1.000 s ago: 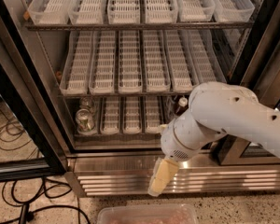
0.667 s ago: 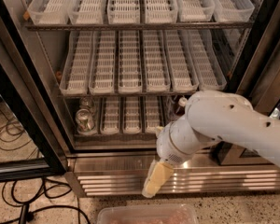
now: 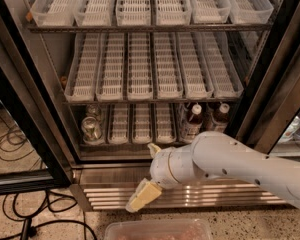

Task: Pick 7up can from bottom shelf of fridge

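Observation:
The 7up can (image 3: 91, 129), with a shiny silver top, stands upright at the left end of the bottom shelf (image 3: 140, 125) of the fridge (image 3: 21, 115). A second can-like shape shows behind it. My gripper (image 3: 147, 173) is in front of the fridge's base, below and to the right of the can and clear of it. It is open and empty; one cream finger (image 3: 141, 196) points down-left, and the other tip (image 3: 153, 149) shows near the shelf's front edge. The white arm (image 3: 240, 166) comes in from the lower right.
Two brown-liquid bottles (image 3: 192, 122) (image 3: 219, 116) stand at the right end of the bottom shelf. White slotted trays (image 3: 140, 71) fill the upper shelves. The ribbed steel grille (image 3: 215, 198) runs below. A clear bin (image 3: 157, 230) sits at the bottom edge. Black cables (image 3: 12, 140) lie at left.
The arm and gripper have moved left along the fridge's base, closer to the can's side. The can and bottles have not moved.

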Robot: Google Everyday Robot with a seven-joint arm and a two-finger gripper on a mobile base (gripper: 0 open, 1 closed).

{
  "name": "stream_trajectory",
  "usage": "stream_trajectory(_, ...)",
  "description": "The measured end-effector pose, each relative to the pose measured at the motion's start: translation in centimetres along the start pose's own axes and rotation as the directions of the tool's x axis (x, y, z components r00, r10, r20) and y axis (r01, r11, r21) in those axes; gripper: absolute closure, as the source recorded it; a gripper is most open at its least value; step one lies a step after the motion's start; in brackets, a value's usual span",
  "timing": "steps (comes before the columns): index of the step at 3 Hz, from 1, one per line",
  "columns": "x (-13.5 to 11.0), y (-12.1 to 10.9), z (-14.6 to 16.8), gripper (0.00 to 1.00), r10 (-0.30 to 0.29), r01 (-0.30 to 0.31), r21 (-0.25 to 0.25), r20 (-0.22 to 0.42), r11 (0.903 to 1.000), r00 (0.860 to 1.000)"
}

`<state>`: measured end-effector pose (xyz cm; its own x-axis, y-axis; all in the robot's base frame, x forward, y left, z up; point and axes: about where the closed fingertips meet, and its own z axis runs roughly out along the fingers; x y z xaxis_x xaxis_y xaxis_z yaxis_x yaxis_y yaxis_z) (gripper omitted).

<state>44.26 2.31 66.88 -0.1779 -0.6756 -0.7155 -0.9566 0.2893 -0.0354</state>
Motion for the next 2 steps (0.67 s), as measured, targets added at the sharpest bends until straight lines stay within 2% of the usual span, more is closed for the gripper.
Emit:
stream_trajectory(1,-2.5,-2.1,3.0,0.00,0.006,-0.020,0.070,0.188,0.9974,0.982)
stream_trajectory(2,-4.6,-4.4,5.3,0.00,-0.008,-0.046,0.158,0.323,0.9864,0.946)
